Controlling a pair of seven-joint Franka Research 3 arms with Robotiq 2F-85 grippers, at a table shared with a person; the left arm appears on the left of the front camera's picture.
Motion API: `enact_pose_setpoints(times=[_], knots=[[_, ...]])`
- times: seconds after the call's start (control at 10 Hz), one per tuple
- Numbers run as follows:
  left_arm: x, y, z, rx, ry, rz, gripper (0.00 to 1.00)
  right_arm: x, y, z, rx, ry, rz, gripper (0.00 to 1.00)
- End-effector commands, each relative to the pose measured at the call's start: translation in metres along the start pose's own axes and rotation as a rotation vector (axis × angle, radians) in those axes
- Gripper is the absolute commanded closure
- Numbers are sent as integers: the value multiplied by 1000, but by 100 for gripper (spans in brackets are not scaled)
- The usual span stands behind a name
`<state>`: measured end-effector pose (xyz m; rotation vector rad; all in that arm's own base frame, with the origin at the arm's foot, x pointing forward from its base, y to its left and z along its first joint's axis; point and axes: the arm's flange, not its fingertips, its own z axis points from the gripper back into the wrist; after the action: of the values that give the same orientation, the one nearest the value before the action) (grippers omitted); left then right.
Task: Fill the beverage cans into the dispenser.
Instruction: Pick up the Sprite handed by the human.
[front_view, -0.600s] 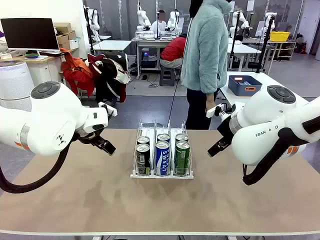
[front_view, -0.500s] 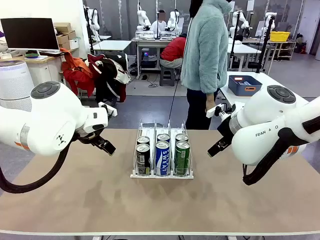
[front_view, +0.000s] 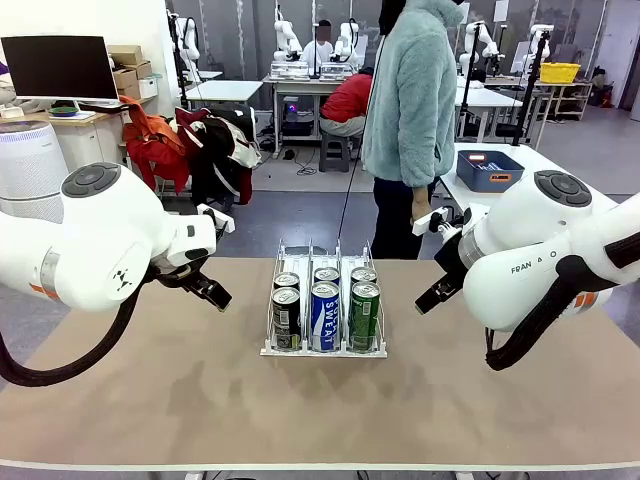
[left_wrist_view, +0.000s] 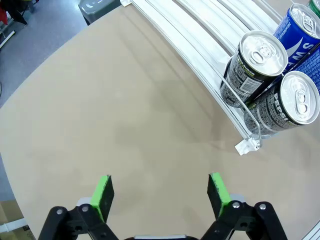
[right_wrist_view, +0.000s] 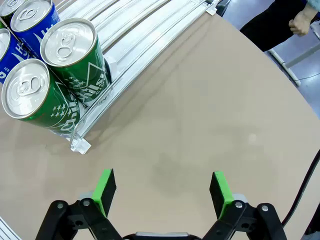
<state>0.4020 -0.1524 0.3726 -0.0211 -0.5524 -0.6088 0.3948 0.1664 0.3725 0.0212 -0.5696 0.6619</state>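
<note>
Six cans (front_view: 325, 305) sit two deep at the dispenser's (front_view: 323, 351) near end. Left gripper (left_wrist_view: 160, 186) and right gripper (right_wrist_view: 161, 184) hang wide open, empty, either side. Risk: an inward swing clips its thin side wall, shoving everything askew.

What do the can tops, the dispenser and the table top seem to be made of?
Can tops: bare metal, likely aluminium, by the brushed silver sheen and pull tabs. Dispenser: probably plastic, glossy white rails, with metal wire dividers. Table top: matte beige, without glare; perhaps laminate or a mat, I cannot tell.
</note>
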Motion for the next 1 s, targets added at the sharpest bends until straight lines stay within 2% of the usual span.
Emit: enact_pose_setpoints(times=[0.0, 0.8, 0.9], knots=[[0, 1, 0, 0, 0, 2, 0, 0, 0, 0, 0, 0, -1, 0], [0, 0, 0, 0, 0, -1, 0, 0, 0, 0, 0, 0, 0, 0], [5, -12, 14, -48, 8, 27, 0, -2, -3, 18, 149, 49, 17, 0]])
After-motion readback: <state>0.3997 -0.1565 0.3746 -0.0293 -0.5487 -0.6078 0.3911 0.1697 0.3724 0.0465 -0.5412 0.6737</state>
